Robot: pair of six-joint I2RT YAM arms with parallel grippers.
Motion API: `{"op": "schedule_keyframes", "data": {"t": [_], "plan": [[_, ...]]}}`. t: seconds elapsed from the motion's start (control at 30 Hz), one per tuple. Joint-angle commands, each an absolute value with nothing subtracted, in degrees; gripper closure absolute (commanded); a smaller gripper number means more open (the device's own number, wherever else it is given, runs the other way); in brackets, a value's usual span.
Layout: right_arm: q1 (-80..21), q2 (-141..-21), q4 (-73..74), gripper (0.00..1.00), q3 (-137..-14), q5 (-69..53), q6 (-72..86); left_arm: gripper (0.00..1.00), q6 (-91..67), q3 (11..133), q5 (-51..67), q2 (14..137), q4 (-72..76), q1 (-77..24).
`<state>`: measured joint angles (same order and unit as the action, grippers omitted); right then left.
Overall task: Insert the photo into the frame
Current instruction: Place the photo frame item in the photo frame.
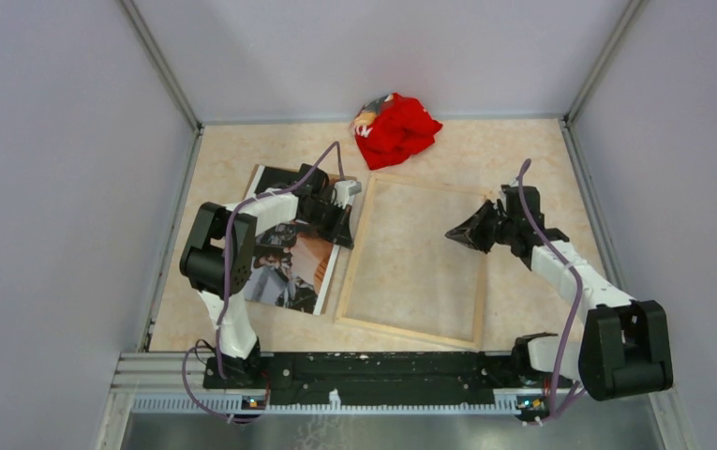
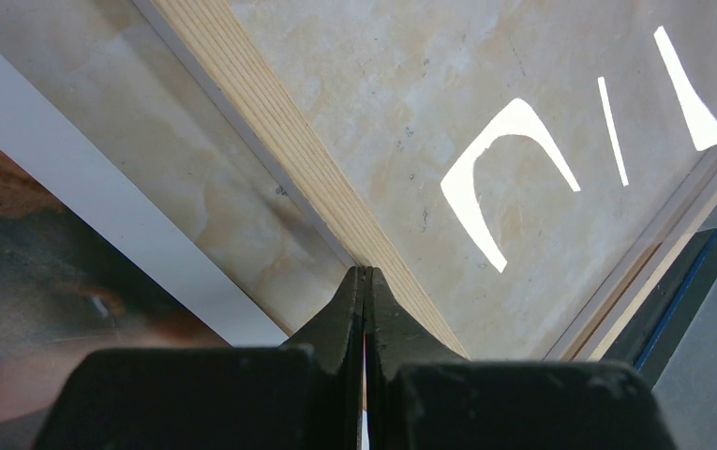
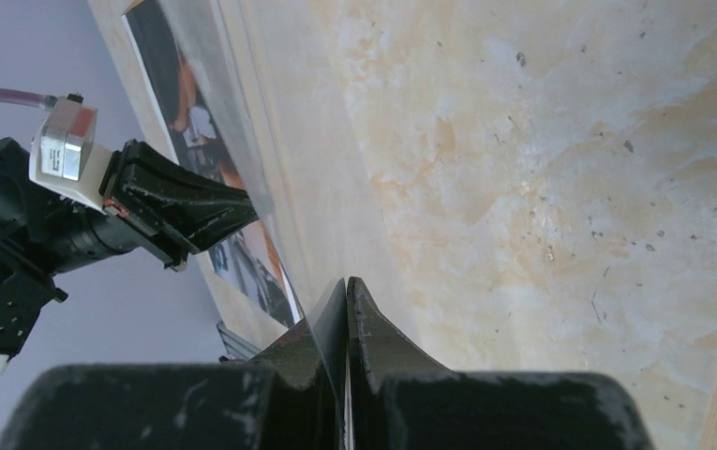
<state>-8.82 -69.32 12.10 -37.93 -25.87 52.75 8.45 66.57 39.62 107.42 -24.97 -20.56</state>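
1. Top external view is showing the whole layout. The frame (image 1: 409,333) is lying flat on the marbled beige table (image 1: 242,150). The photo (image 1: 291,274) is lying face up just outboard of the left pincer (image 1: 343,232), partly hidden by that arm. A crumpled red cloth (image 1: 396,129) is sitting well beyond the tips, near the back wall.
2. Left wrist view alone is revealing the contact. The left pincer, its jaws pressed fully together on nothing, is appearing to touch the frame's layered pale-wood edge with its tips. The photo's white margin is running just left of them.
3. Right wrist view is giving the opposite angle. The right pincer (image 3: 346,286), likewise squeezed shut but on the edge of a thin clear sheet, is hanging over the area inside the frame, and the left pincer is pointing toward it from across.
4. The pane (image 2: 504,159) is looking glossy, throwing back bright curved and straight light shapes, and the speckled stone-patterned table is showing through it.
5. The photo is looking thin, flat and rectangular: mostly dark, with orange-brown and white patches inside its white margin.
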Motion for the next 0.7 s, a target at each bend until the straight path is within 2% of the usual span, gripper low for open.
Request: {"op": "schedule_keyframes", "data": {"t": [0.0,0.67], "plan": [[-9.23,-69.56,14.80,1.00,-41.12,-31.46,53.79,1.00,9.79,64.66,36.48,109.84,-26.99,-20.82],[-9.23,-67.40,14.46,1.00,-43.95,-35.71,59.32,1.00,9.93,64.34,36.67,110.05,-26.55,-20.77]]}}
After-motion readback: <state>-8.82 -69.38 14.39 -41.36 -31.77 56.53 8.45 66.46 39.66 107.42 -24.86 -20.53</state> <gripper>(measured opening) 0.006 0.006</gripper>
